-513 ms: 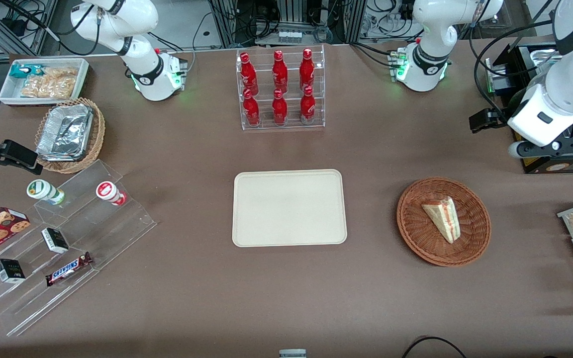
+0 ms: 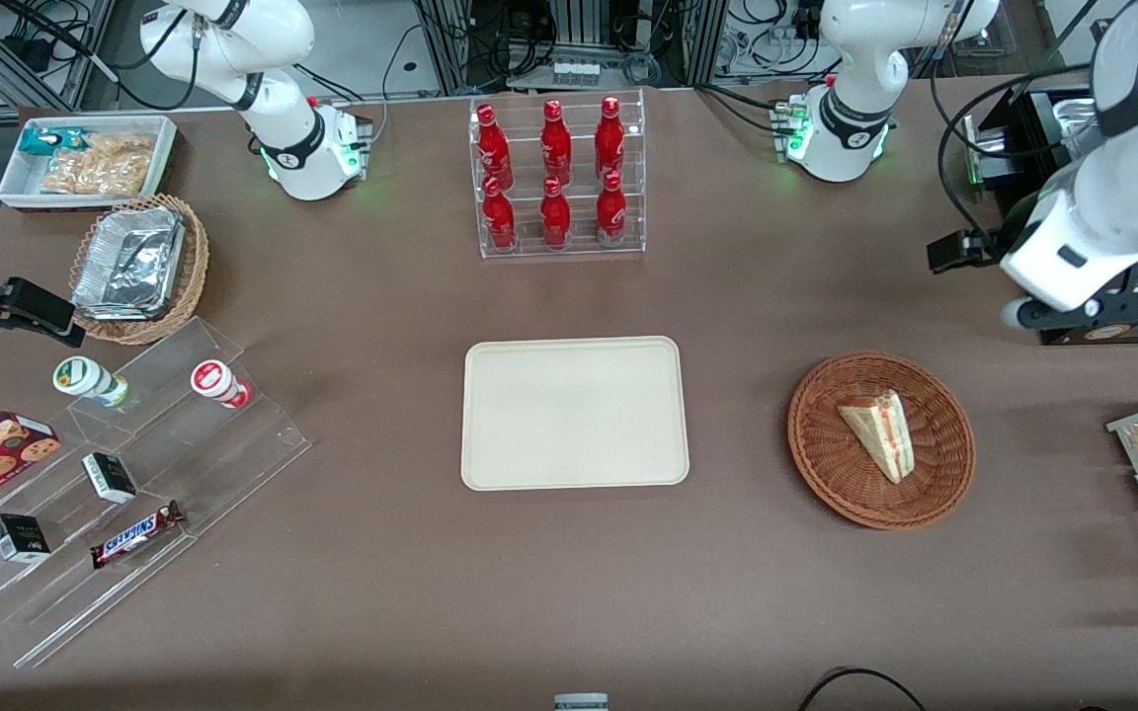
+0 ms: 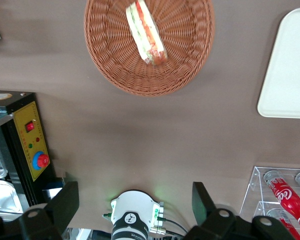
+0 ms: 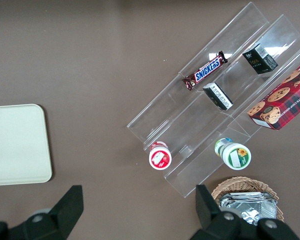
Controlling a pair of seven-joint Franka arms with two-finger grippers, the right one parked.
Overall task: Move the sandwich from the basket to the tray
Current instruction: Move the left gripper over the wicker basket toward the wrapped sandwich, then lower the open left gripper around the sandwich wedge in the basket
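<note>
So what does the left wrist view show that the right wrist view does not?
Only the left wrist view shows the sandwich in the basket, red bottles and the open gripper above bare table. Only the right wrist view shows the chocolate bar and cookie box. Both show the empty tray.

tray (image 4: 17, 145) edge, clear tiered rack (image 4: 215, 107) w/ Snickers bar (image 4: 205, 70), cookie box (image 4: 280, 102)

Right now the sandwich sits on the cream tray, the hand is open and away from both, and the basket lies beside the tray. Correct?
Not quite: the sandwich lies in the basket, not on the tray, which is bare. The front view shows it. The rest holds: the hand is open and away from both, and the basket lies beside the tray.
</note>
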